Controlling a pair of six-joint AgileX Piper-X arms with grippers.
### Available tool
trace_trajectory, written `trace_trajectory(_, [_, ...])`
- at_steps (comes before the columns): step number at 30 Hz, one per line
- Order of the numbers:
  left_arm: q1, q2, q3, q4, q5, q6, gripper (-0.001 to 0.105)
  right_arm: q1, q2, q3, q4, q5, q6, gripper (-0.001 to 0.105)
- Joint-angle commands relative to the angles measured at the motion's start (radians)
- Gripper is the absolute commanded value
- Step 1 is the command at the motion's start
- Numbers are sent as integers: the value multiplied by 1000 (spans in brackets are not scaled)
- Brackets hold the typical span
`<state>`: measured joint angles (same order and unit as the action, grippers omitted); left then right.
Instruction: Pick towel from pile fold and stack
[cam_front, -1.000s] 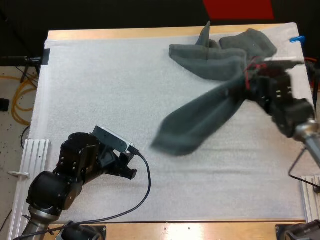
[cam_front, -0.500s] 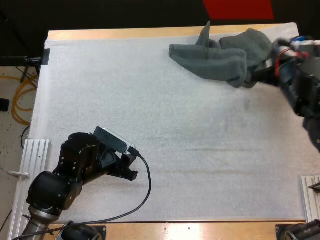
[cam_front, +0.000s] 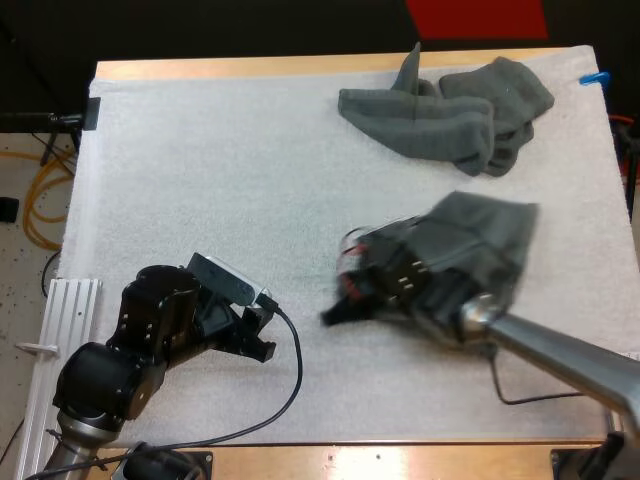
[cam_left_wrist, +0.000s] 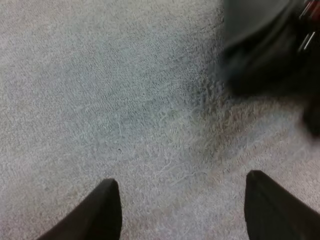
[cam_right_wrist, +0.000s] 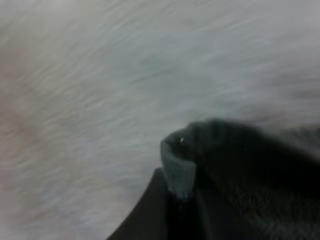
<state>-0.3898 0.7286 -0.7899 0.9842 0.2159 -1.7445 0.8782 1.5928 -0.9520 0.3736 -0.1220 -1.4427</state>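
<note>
Nearest, over bare white mat (cam_front: 200, 170): left gripper (cam_front: 262, 342), fingers (cam_left_wrist: 107, 205) spread wide, holding nothing. At mid-mat: right gripper (cam_front: 345, 295) clamped on the edge of a towel (cam_right_wrist: 240, 165). Farthest, at the mat's back right: crumpled pile (cam_front: 440, 115).

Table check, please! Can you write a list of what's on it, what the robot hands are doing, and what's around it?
Surface: white mat on a wooden table.
Job's things: towel pile at the mat's far right; one towel draped at the right gripper, mid-mat.
Clutter: nothing seen.
Grippers: left gripper open over the mat; right gripper shut on the towel's edge.
Cables: yellow cable on the floor, left of the table.
Surroundings: metal rail beside the left arm.
</note>
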Motion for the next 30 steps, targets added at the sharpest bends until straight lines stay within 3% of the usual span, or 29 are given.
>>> trace_trajectory(1, [-3, -2, -4, -1, 5, -2, 52, 21, 35, -43, -43, -53, 27, 0])
trace_trajectory(10, [-3, -2, -4, -1, 5, -2, 52, 33, 182, -254, -13, -212, 33, 3])
trace_trajectory(12, [-3, -2, -4, -1, 5, -2, 52, 33, 185, -274, -10, -227, 30, 12])
trace_trajectory(17, [-3, -2, -4, -1, 5, -2, 52, 33, 185, -315, 25, -238, 24, 55])
trace_trajectory(19, [-3, -2, -4, -1, 5, -2, 52, 33, 184, -326, 61, -251, 16, 64])
trace_trajectory(23, [-3, -2, -4, -1, 5, -2, 52, 33, 178, -351, 192, -172, 17, 66])
trace_trajectory(30, [-3, -2, -4, -1, 3, 16, 52, 33, 72, -370, 538, 84, -60, 66])
